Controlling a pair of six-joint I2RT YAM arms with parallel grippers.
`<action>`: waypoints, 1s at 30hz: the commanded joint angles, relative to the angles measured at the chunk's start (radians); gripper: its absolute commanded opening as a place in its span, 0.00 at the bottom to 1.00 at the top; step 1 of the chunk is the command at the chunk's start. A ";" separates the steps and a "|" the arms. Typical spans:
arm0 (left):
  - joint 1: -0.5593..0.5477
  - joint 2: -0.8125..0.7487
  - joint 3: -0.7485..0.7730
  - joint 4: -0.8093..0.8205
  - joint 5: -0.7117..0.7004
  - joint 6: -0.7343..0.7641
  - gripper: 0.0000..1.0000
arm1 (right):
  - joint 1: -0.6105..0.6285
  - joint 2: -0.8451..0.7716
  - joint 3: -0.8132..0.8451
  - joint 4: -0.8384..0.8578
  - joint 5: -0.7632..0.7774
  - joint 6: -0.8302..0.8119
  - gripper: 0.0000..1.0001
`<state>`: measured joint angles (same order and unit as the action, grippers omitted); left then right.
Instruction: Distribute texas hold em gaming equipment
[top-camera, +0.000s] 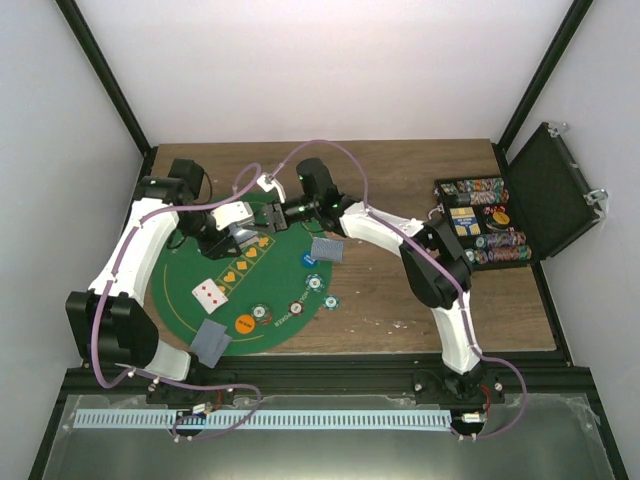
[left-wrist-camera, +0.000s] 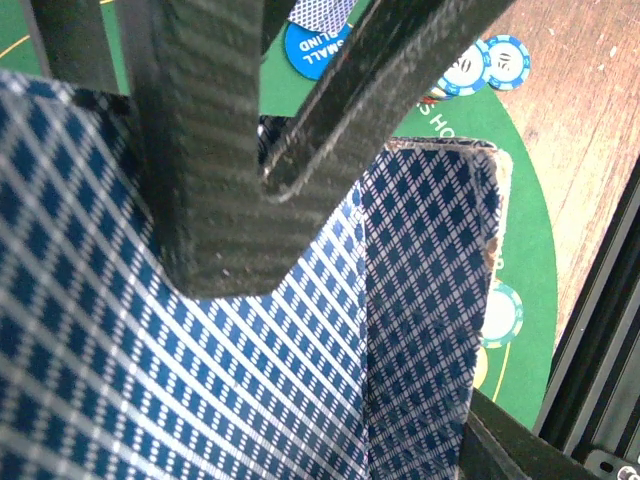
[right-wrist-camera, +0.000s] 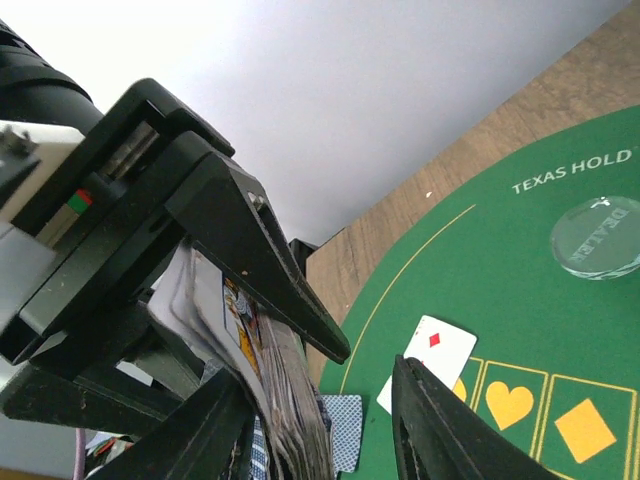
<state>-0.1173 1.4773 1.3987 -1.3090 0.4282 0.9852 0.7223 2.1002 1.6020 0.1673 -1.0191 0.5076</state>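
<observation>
The left claw (top-camera: 240, 228) is clenched on a deck of blue diamond-backed playing cards (left-wrist-camera: 420, 300); the right claw (right-wrist-camera: 318, 372) seems released, straddling the deck's edge above the green felt mat (right-wrist-camera: 520, 300).

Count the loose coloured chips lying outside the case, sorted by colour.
Teal chips: 3
Orange chip: 1
Blue small-blind disc: 1
Red-white chip: 1
Total: 6
</observation>
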 joint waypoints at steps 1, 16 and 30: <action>-0.001 -0.001 0.024 -0.025 0.031 0.032 0.51 | -0.018 -0.059 -0.001 -0.086 0.086 -0.081 0.39; 0.001 0.002 0.016 -0.012 0.022 0.021 0.50 | -0.018 -0.090 0.013 -0.160 0.122 -0.142 0.33; 0.001 0.003 0.007 -0.001 0.011 0.014 0.49 | -0.018 -0.116 0.020 -0.200 0.148 -0.175 0.35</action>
<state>-0.1173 1.4807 1.3987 -1.3029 0.4118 0.9840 0.7147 2.0209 1.6020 -0.0174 -0.8959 0.3538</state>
